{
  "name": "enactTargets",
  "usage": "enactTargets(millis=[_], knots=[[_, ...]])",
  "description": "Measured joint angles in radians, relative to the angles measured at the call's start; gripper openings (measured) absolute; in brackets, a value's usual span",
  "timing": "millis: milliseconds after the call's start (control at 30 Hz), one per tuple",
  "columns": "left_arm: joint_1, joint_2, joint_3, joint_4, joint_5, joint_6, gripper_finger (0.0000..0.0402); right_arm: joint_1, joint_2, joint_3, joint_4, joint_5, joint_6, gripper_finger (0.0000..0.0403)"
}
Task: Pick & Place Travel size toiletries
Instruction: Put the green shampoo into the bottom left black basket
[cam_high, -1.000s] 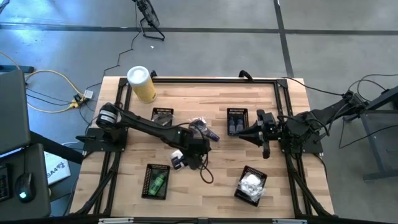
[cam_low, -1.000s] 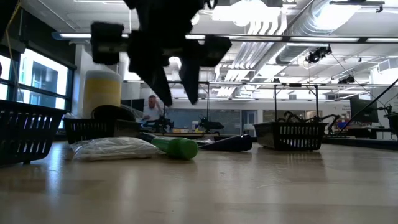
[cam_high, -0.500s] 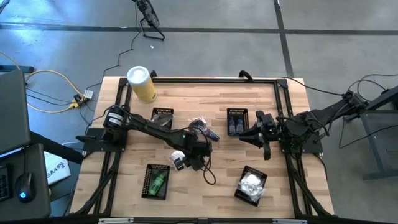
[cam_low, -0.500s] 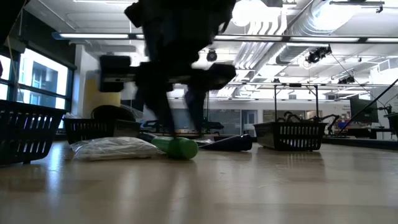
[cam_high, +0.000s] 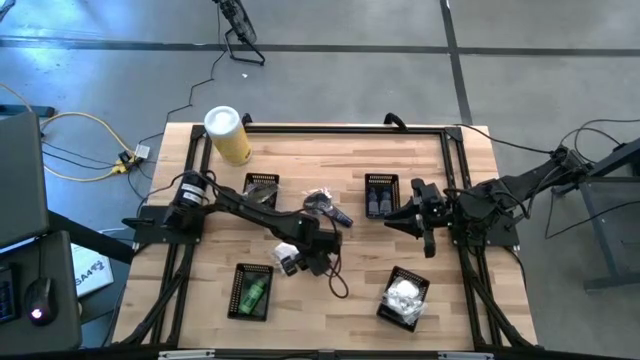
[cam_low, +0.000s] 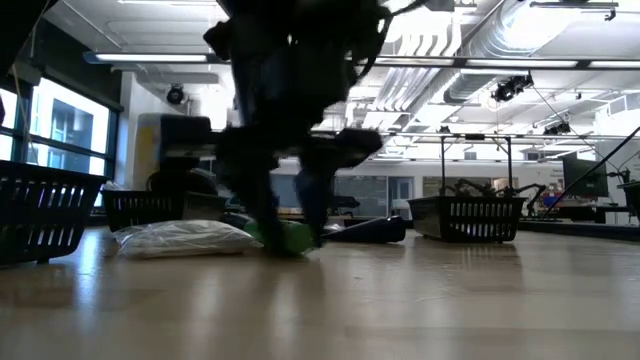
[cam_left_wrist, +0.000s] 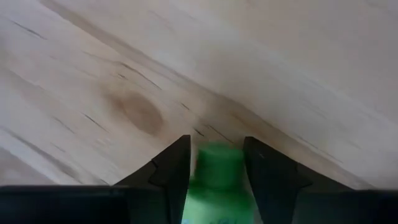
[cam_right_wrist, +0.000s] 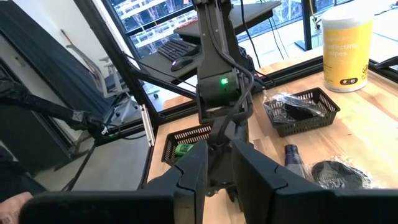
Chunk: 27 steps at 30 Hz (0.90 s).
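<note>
A small green bottle (cam_low: 300, 234) lies on its side on the table, near the middle. My left gripper (cam_low: 285, 240) has come down over it, open, one finger on each side of the bottle's cap end (cam_left_wrist: 217, 163); I cannot tell whether a finger touches it. In the high view the left gripper (cam_high: 317, 262) hides the bottle. A silvery-clear packet (cam_low: 185, 238) and a dark blue tube (cam_low: 365, 230) lie beside it. My right gripper (cam_high: 400, 215) waits high at the table's right, its fingers a little apart, nothing between them (cam_right_wrist: 221, 155).
Black mesh baskets stand around: one at the far left (cam_high: 262, 186), one with dark blue tubes (cam_high: 381, 195), one with a green bottle (cam_high: 250, 290), and one with white packets (cam_high: 405, 297). A tall yellow canister (cam_high: 228, 135) stands at the far left corner.
My left gripper has sunk from above the table down over the green bottle, until its fingertips stand near the table on either side of it. The gap between its fingers is unchanged. The bottle has stayed where it lay.
</note>
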Motion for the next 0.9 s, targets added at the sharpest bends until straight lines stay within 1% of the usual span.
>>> enactTargets(millis=[567, 633, 833, 900], knots=[[0.0, 0.015, 0.003, 0.009, 0.005, -0.022, 0.0143, 0.0, 0.0, 0.0, -0.002, 0.001, 0.0, 0.0066], [0.0, 0.015, 0.003, 0.008, 0.005, -0.022, 0.0134, 0.0, 0.0, 0.0, -0.002, 0.001, 0.0, 0.0066], [0.0, 0.015, 0.002, 0.004, 0.005, -0.022, 0.0086, 0.0, 0.0, 0.0, -0.002, 0.001, -0.001, 0.0066], [0.0, 0.015, 0.002, 0.004, 0.005, -0.022, 0.0081, 0.0, 0.0, 0.0, -0.002, 0.001, 0.0, 0.0066]])
